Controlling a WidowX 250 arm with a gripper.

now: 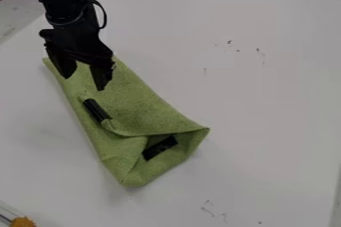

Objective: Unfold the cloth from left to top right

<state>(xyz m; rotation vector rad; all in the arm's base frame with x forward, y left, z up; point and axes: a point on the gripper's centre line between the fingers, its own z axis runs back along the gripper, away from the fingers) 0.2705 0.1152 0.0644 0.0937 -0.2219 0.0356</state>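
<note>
The black gripper (83,82) hangs over the upper left end of the cloth, its two fingers apart with green fabric visible between them. Folded into a long slanted shape, the green cloth (143,104) runs from the upper left down to the lower middle. Its lower end has overlapping folds, with one corner pointing right and another pointing down. Two dark patches show on the cloth, one near its left edge and one inside the lower fold. Whether the fingertips touch the cloth, I cannot tell.
The white table (266,101) extends around the cloth, with small dark marks on its surface. An orange object (23,222) sits at the bottom left corner. The table's far edge crosses the top right, with dark items beyond it.
</note>
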